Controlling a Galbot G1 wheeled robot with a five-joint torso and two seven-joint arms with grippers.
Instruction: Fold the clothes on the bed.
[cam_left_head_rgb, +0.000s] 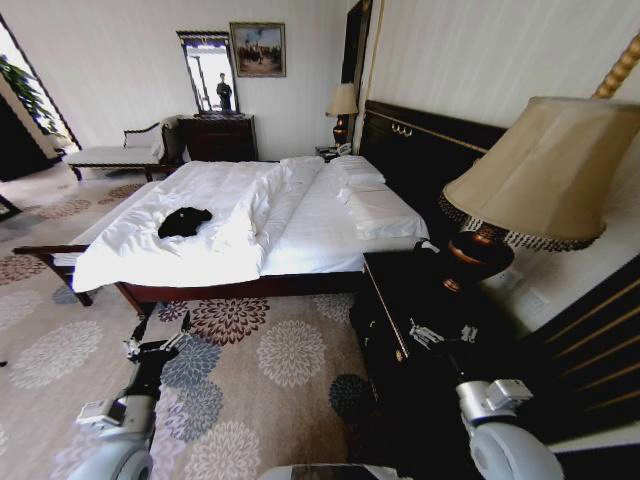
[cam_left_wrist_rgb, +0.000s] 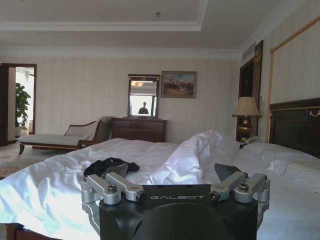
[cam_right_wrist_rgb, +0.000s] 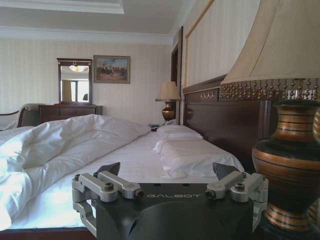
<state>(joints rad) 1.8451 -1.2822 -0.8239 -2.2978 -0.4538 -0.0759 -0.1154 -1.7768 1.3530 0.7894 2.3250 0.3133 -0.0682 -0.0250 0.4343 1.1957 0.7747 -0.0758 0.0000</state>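
Head view: black T-shirt (cam_left_head_rgb: 184, 221) crumpled in a heap on the white duvet (cam_left_head_rgb: 160, 245), on the left, near part of the bed (cam_left_head_rgb: 300, 235), well apart from both arms. Left gripper (cam_left_head_rgb: 157, 341) low over the flowered carpet (cam_left_head_rgb: 265, 355), just short of the bed's near edge, fingers spread and empty. Right gripper (cam_left_head_rgb: 440, 333) over the dark nightstand (cam_left_head_rgb: 400, 300), beside the lamp (cam_left_head_rgb: 520, 190), jaws likewise parted, nothing between them. Pillows (cam_left_head_rgb: 375, 205) lined along the dark headboard (cam_left_head_rgb: 430, 150) at right. Same shirt (cam_left_wrist_rgb: 110, 166) beyond the left gripper (cam_left_wrist_rgb: 175, 175) in the left wrist view.
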